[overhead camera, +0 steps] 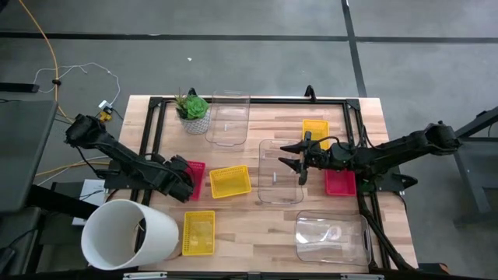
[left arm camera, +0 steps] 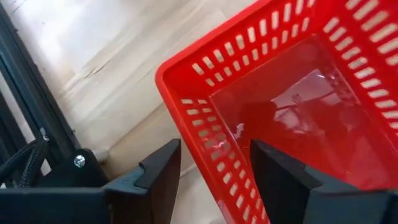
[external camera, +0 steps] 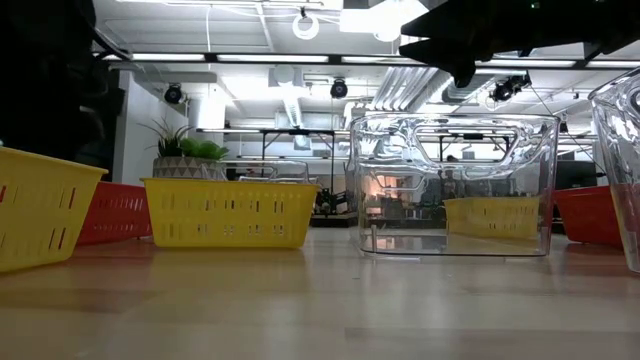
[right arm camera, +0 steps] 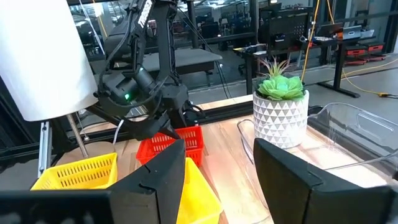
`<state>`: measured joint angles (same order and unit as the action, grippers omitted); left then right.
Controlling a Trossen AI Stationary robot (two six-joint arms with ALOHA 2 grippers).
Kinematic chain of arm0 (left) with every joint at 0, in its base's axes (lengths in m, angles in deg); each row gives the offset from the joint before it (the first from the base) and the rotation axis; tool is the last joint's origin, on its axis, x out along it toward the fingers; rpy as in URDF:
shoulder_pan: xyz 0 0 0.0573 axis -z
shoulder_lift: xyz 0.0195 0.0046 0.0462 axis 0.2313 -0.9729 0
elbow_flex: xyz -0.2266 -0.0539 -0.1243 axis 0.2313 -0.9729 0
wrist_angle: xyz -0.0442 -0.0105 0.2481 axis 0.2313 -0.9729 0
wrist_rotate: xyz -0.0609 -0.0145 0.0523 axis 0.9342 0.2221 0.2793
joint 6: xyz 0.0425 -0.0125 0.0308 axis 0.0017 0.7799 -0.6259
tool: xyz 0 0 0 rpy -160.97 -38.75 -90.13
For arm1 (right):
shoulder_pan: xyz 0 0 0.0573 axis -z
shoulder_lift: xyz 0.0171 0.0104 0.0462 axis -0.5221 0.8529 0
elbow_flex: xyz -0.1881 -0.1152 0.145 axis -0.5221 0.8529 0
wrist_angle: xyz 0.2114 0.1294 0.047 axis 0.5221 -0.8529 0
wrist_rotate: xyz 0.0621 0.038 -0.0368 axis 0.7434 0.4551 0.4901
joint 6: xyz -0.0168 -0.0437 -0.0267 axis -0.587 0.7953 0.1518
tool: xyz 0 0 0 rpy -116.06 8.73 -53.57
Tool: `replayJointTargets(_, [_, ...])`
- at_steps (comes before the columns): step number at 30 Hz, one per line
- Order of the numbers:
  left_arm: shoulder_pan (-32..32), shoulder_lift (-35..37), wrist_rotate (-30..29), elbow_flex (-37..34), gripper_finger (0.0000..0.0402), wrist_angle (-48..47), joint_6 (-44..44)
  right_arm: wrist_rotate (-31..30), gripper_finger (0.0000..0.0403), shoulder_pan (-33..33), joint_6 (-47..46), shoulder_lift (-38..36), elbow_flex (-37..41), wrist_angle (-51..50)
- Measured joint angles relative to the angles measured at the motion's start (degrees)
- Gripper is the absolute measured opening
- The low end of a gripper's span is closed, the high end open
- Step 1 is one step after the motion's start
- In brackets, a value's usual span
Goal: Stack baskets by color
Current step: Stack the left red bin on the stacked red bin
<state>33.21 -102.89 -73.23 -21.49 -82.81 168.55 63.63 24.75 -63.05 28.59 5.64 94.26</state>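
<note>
The left gripper (overhead camera: 185, 180) sits at the left edge of the table, its jaws parted and straddling the near wall of a pink-red basket (overhead camera: 194, 177). In the left wrist view one dark finger (left arm camera: 158, 177) stands outside that mesh wall and the other finger (left arm camera: 280, 177) inside the basket, with small gaps showing on either side, so the jaws are set around the rim without a clear pinch. The left arm reaches in low from the table's left side, angled down toward this basket.

The right gripper (overhead camera: 298, 161) hangs above the middle of the table, over the upper right edge of a clear basket (overhead camera: 278, 173), jaws apart and holding nothing. The right arm stretches almost flat from the right side across the table.

A yellow basket (overhead camera: 230, 181) lies just right of the pink-red one, another yellow basket (overhead camera: 198, 232) sits near the front beside the white tub (overhead camera: 128, 235), and a third yellow basket (overhead camera: 315, 131) is at the back right. A second pink-red basket (overhead camera: 340, 183) lies under the right arm. A further clear basket (overhead camera: 228, 118) is beside the plant (overhead camera: 192, 113), and one more clear basket (overhead camera: 332, 237) at the front right.
</note>
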Motion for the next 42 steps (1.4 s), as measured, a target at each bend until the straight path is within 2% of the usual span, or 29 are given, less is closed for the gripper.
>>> replayJointTargets(4, [-0.7,-1.6,0.3,0.0,0.0175,0.0,-0.6,0.0,0.0176,0.0,0.0,0.0,0.0,0.0])
replayJointTargets(7, [-0.7,-2.3,0.4,0.0,0.0153,0.0,-0.6,0.0,0.0176,0.0,0.0,0.0,0.0,0.1])
replayJointTargets(16, [-0.7,-2.5,-0.5,0.1,0.0012,0.0,-0.5,0.0,0.0176,0.0,0.0,0.0,0.0,0.2])
replayJointTargets(20, [-0.7,-1.5,-2.1,0.5,0.0010,-1.8,-0.5,0.0,0.0176,0.0,0.0,0.0,0.0,0.2])
replayJointTargets(24, [-0.6,0.0,-5.6,3.6,0.0003,-10.7,2.1,0.0,0.0176,0.0,0.2,0.0,0.0,0.2])
replayJointTargets(29, [-0.5,2.3,-12.7,10.6,0.0001,-20.5,4.2,0.0,0.0176,0.0,0.2,0.0,0.0,0.5])
replayJointTargets(35, [-1.2,3.2,-25.5,19.7,0.0000,-21.5,-0.6,-0.9,0.0176,0.0,-0.3,0.0,0.0,0.7])
replayJointTargets(39, [-2.3,2.6,-35.8,23.7,0.0000,-16.0,-7.5,-1.2,0.0176,0.0,-1.7,0.0,0.0,1.8])
replayJointTargets(42, [-3.1,2.6,-44.4,24.2,0.0000,-6.1,-15.2,-1.2,0.0176,0.0,-3.4,0.0,0.0,2.6])
